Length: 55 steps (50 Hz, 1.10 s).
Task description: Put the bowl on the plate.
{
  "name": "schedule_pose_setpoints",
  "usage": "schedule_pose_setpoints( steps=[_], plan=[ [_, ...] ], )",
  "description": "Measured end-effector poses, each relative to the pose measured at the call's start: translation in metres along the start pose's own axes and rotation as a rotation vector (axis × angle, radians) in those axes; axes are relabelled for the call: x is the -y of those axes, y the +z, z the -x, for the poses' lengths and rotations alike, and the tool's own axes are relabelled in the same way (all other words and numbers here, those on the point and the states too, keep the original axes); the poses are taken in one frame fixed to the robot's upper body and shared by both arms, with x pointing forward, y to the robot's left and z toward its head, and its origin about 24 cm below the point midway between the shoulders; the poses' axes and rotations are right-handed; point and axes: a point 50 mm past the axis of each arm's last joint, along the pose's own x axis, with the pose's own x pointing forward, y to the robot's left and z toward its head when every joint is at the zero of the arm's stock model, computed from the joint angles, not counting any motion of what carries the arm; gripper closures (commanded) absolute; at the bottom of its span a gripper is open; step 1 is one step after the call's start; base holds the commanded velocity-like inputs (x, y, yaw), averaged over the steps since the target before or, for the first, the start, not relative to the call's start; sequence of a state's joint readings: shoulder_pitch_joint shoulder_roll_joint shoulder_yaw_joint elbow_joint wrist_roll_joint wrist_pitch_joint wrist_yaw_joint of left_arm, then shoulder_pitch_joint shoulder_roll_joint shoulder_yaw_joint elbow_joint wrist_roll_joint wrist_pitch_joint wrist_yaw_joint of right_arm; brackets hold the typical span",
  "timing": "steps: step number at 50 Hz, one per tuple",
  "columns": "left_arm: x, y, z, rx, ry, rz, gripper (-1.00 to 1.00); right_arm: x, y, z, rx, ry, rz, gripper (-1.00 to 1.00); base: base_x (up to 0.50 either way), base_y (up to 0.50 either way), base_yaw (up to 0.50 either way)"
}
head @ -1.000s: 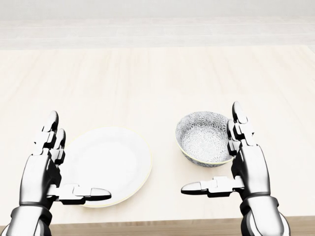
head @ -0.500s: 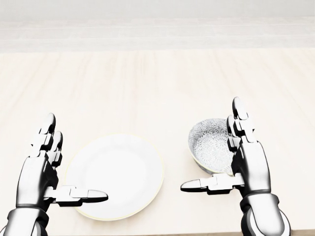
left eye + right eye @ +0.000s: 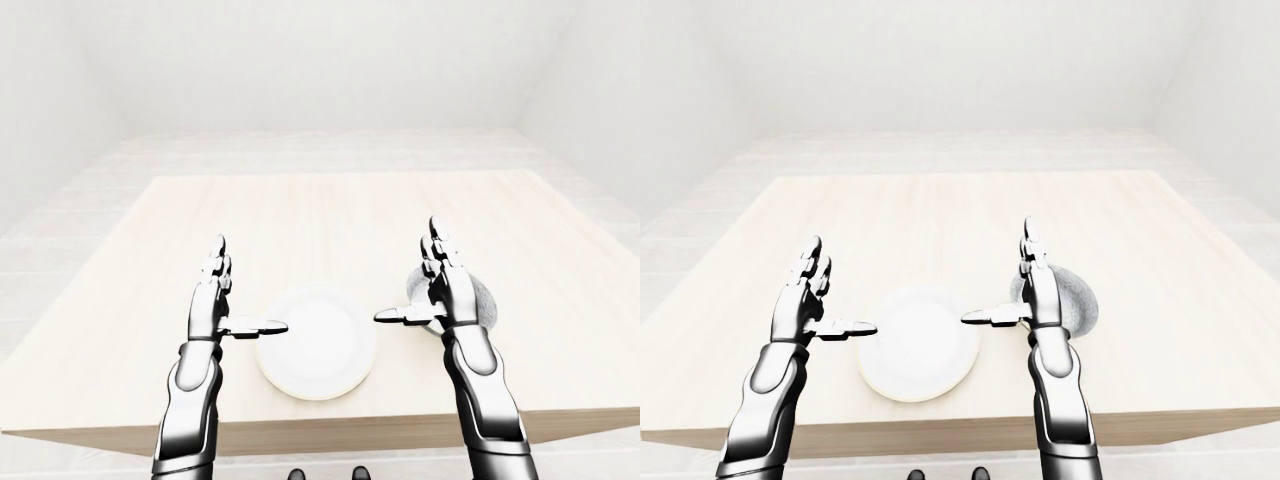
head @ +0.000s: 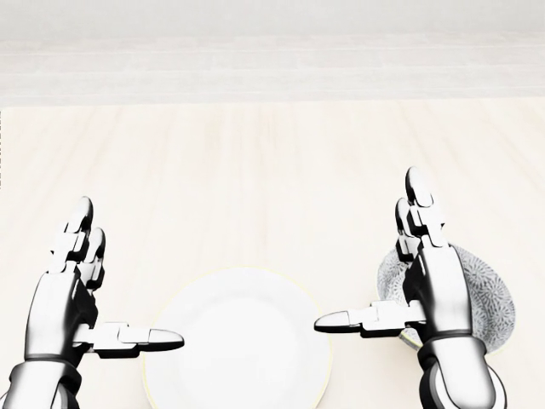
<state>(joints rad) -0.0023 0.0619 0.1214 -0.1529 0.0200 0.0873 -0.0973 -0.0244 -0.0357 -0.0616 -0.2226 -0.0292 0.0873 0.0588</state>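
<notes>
Now left hand (image 4: 66, 300) and right hand (image 4: 434, 291) hover outstretched.

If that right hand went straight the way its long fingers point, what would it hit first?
Probably nothing: beyond the right hand lies only bare pale wooden table. The patterned grey bowl sits by its palm, not ahead, though height is hard to judge.

In the head view the table (image 4: 255, 170) lies open across the whole upper half, with room for either hand to pass. At lower centre the plate (image 4: 238, 341) has its face uncovered, and a thumb points in from each side, from the left hand (image 4: 64, 298) and the right hand (image 4: 434, 290). At lower right, the right hand covers the left side of the bowl (image 4: 487, 298). The bowl's right side is unobstructed.
</notes>
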Motion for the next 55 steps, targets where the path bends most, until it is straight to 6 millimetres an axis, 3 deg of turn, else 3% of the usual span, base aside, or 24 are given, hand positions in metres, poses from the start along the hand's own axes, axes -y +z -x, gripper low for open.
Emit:
schedule_pose_setpoints(
  steps=[26, 48, 55],
  plan=[
    [-0.002, -0.002, 0.001, -0.009, -0.001, -0.009, -1.0, 0.002, 0.001, 0.002, 0.005, -0.009, 0.001, -1.0, 0.12, 0.09, 0.0],
    [-0.003, 0.002, 0.003, 0.007, -0.005, -0.024, -1.0, 0.035, 0.055, 0.006, 0.203, -0.045, 0.284, -1.0, 0.0, 0.0, 0.0],
    [-0.004, 0.003, 0.003, 0.01, -0.003, -0.03, -1.0, 0.046, 0.063, 0.009, 0.21, -0.056, 0.399, -1.0, 0.0, 0.0, 0.0]
  ],
)
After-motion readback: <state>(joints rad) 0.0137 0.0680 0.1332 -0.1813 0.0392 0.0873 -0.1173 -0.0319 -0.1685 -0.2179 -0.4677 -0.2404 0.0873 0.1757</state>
